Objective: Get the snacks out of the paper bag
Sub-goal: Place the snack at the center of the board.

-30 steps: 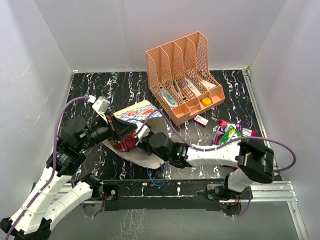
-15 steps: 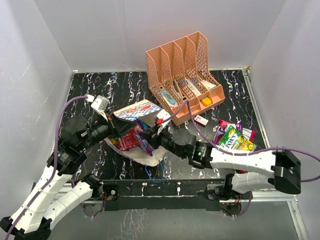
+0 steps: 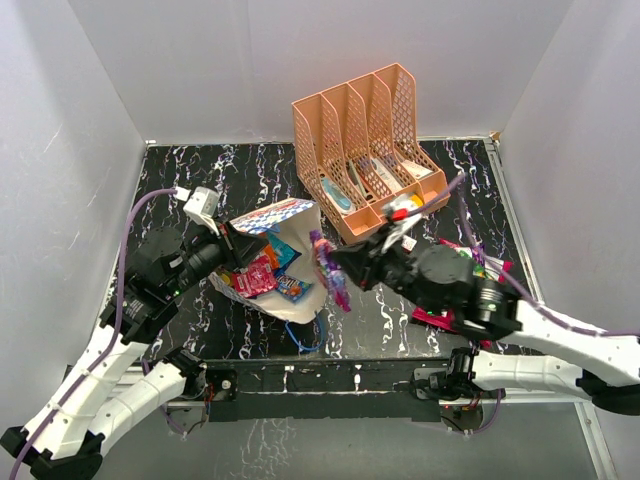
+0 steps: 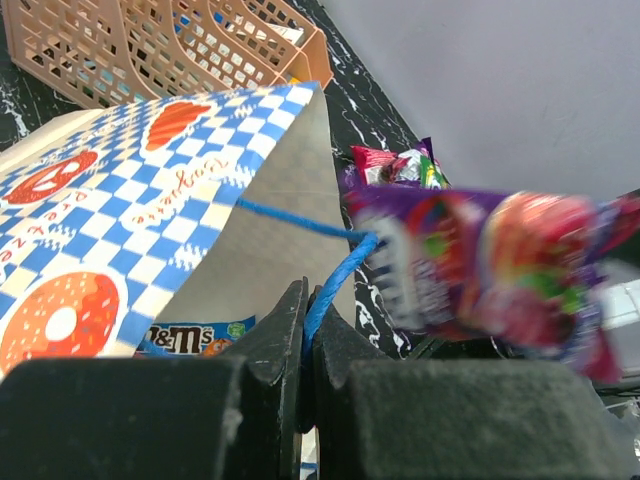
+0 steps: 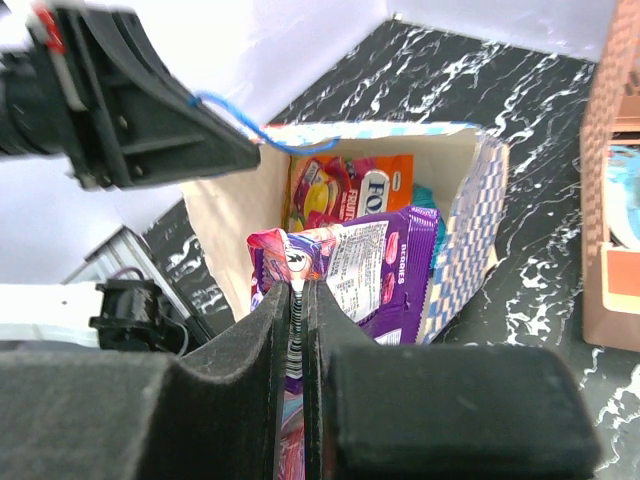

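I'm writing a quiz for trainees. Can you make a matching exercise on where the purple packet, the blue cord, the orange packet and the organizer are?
Things:
1. purple packet
2. blue cord
3. orange packet
4. organizer

Places:
A. inside the bag
B. pinched in the left hand
C. at the back of the table
D. gripped in the right hand

Pairs: 1-D, 2-B, 3-A, 4-C
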Robot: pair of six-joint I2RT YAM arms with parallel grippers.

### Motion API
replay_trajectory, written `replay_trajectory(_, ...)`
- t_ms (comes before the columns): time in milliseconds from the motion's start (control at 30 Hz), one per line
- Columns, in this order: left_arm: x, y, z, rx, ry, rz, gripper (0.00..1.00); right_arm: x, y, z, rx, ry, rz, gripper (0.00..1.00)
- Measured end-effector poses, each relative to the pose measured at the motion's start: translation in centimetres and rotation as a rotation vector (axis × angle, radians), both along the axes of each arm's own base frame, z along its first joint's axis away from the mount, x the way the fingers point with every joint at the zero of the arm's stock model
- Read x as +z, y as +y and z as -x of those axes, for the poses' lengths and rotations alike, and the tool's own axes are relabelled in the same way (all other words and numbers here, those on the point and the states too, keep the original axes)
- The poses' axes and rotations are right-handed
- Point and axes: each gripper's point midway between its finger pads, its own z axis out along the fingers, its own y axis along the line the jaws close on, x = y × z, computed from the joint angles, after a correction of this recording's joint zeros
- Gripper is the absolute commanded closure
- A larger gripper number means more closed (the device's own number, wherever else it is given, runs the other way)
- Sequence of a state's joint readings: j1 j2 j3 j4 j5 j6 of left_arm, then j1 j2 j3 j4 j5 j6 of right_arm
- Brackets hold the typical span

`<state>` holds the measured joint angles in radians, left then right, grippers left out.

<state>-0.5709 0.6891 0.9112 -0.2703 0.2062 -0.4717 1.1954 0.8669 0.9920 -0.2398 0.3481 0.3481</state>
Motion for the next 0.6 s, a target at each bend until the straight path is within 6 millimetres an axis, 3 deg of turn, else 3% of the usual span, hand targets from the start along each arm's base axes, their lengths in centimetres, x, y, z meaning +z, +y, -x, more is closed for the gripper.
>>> replay_trajectory(133, -0.4, 0.0, -0.3, 0.008, 0.002, -0.015, 1.0, 3.4, -4.2, 0.5, -0.076, 0.022, -0.046, 0.92)
replay_trajectory(267, -0.7, 0.1, -0.6, 0.013, 0.002, -0.029, 1.0, 2.8, -8.3, 0.2, -0.206, 0.082, -0.008, 0.92)
replay_trajectory(333, -0.9, 0.0, -0.8, 0.016, 0.004, -0.037, 1.0, 1.6, -9.7, -0.2, -0.277, 0.121, 0.033, 0.92)
replay_trajectory(433, -1.2, -0.1, -1.0, 0.017, 0.012, -0.046, 1.0, -2.0, -11.1, -0.8, -0.388, 0.196, 0.149, 0.92)
replay_trajectory(600, -1.7, -0.3, -1.3, 0.016, 0.026, -0.058, 1.0, -7.6, -12.1, -1.3, -0.517, 0.284, 0.318, 0.92)
